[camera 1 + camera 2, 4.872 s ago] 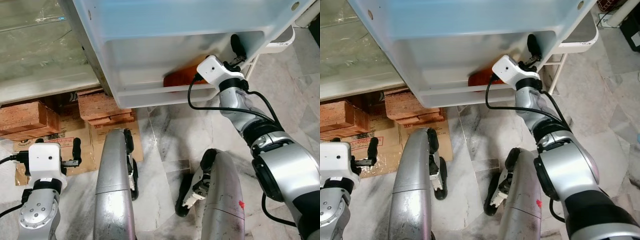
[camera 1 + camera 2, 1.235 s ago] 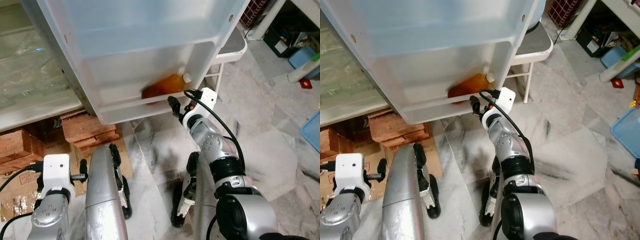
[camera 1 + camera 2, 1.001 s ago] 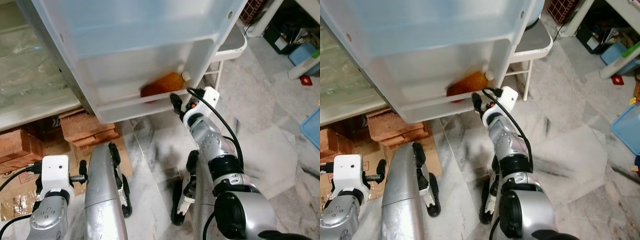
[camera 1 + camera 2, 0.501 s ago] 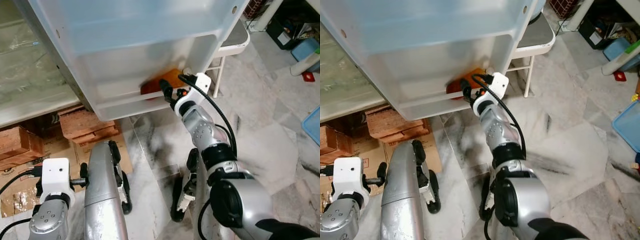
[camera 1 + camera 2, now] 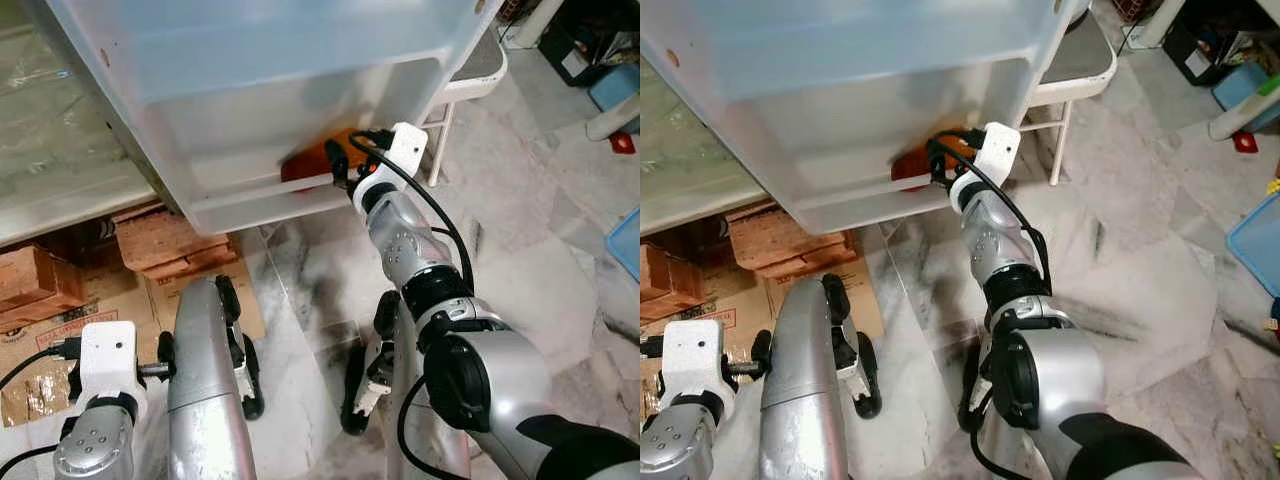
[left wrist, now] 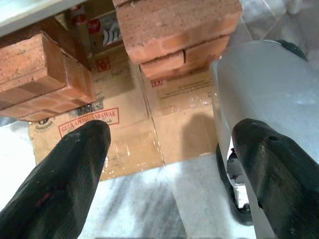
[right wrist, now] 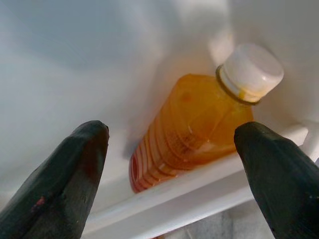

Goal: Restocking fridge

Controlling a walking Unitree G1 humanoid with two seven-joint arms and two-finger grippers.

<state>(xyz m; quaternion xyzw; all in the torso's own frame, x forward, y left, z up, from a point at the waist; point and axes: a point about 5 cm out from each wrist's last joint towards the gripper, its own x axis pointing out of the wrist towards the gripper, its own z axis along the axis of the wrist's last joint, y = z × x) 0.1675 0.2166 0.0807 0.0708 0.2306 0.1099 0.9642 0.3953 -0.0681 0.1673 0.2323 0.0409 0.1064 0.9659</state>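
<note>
My orange bottle (image 7: 197, 122) has a white cap (image 7: 250, 70); the door shelf (image 5: 260, 200) is white, bricks (image 6: 174, 30) red-brown.

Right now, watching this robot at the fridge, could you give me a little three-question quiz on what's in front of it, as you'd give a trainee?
1. True or false: the right gripper is open, its fingers spread wide of the orange bottle.
2. What colour is the bottle's cap? A) red B) white C) green
3. Fill in: the bottle lies tilted in the fridge door shelf, while the left gripper hangs low near stacked ____.

Key: 1 true; 2 B; 3 bricks.
</note>
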